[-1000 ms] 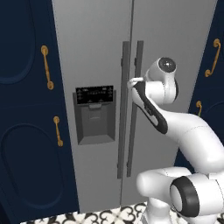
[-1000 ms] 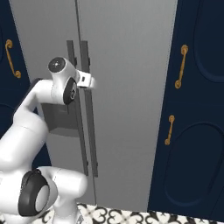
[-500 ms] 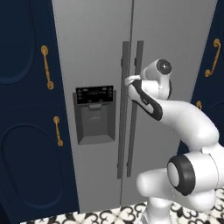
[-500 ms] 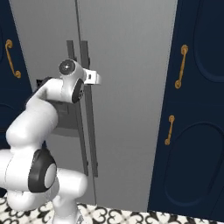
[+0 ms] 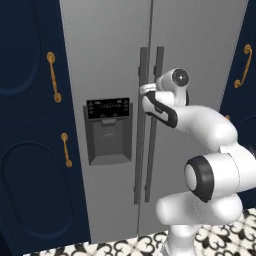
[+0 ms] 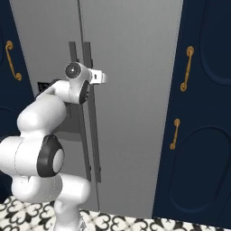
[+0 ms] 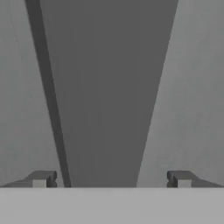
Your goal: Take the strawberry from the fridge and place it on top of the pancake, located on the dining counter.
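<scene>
Fridge (image 5: 110, 60) doors shut, navy cabinets (image 5: 30, 125) beside.

The fridge (image 5: 115, 60) stands between cabinets, one on its left (image 5: 30, 125) and one on its right (image 6: 207, 113). Its two doors are shut, and their two long handles run side by side down the middle, the left handle (image 5: 141, 125) just beside the right handle (image 5: 154, 125). The dispenser panel (image 5: 109, 130) sits in the left door, left of the handles. The gripper (image 7: 111, 179) is up against the handles, one handle between its fingertips.
</scene>
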### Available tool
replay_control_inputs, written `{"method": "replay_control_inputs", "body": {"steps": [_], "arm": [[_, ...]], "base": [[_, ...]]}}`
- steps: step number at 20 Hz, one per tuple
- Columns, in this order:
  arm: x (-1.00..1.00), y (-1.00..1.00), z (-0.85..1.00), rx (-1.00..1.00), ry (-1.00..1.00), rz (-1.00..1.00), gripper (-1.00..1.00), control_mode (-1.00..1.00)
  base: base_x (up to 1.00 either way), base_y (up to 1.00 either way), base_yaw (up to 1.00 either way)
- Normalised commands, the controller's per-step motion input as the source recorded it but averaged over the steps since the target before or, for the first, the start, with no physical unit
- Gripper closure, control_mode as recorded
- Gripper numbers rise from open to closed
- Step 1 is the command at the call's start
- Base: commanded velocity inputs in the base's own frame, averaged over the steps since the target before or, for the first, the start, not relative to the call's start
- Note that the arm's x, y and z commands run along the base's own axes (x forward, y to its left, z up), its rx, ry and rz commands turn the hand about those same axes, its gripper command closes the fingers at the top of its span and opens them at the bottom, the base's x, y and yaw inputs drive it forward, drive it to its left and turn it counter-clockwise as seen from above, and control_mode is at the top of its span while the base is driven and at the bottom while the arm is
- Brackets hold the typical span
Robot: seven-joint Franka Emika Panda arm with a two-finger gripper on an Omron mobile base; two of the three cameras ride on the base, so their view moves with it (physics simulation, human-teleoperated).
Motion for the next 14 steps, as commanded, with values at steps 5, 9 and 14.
{"method": "replay_control_inputs", "body": {"steps": [5,9,14], "arm": [[0.37,-0.09,-0.03,0.0,-0.14,0.0,-1.0,-1.0],[0.2,0.0,0.0,0.0,0.0,0.0,1.0,-1.0],[-0.51,-0.03,0.0,0.0,0.08,-0.01,1.0,-1.0]], "base": [[0.0,0.0,0.0],[0.0,0.0,0.0],[0.0,0.0,0.0]]}}
